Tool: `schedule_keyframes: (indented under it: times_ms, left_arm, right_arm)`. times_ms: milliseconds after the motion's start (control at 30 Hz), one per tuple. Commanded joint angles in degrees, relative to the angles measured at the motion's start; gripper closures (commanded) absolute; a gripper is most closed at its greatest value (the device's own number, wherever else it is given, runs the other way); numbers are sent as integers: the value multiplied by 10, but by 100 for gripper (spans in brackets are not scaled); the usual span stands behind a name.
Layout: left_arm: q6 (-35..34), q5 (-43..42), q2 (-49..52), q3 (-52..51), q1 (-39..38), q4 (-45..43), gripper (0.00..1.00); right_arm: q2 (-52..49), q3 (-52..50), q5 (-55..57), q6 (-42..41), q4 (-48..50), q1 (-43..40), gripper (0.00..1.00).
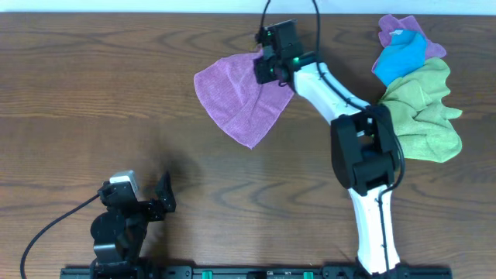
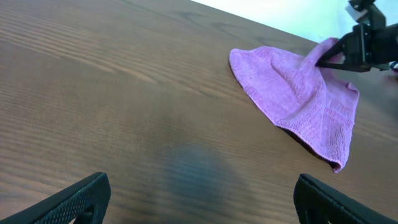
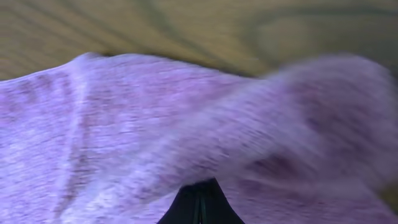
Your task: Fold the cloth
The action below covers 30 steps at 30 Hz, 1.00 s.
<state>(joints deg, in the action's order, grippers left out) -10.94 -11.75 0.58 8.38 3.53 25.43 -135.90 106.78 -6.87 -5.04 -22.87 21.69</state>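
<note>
The lavender-purple cloth (image 1: 236, 97) lies crumpled in a rough triangle at the table's middle back. It also shows in the left wrist view (image 2: 298, 99) and fills the right wrist view (image 3: 155, 130). My right gripper (image 1: 267, 68) sits at the cloth's right upper edge, shut on the cloth, with the fabric lifted over its closed fingertips (image 3: 200, 202). My left gripper (image 1: 159, 198) is open and empty near the front left of the table, well away from the cloth; its two fingers frame bare wood (image 2: 199, 202).
A pile of other cloths lies at the back right: a lime-green cloth (image 1: 426, 112), a bright blue cloth (image 1: 401, 56) and another purple cloth (image 1: 399, 29) bunched with it. The right arm (image 1: 364, 147) reaches across from the front right.
</note>
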Motion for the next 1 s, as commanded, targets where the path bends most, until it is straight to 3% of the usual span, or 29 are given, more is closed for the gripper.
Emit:
schedule_keyframes:
  times_ms: [0,233,733,967]
  left_arm:
    - [-2,2,-3,-10,-2,2,5]
    - [-2,2,-3,-10,-2,2,4]
    - [-2,2,-3,-10,-2,2,5]
    - [-2,2,-3,-10,-2,2,5]
  right_arm:
    - [-31,10,-1,-15,-4,1,99]
    - [-41,10,-2,-17,-79,1,99]
    - [-40,19,-137,39,-391,51,99]
    - [-40,59,-142,85,-455,73,99]
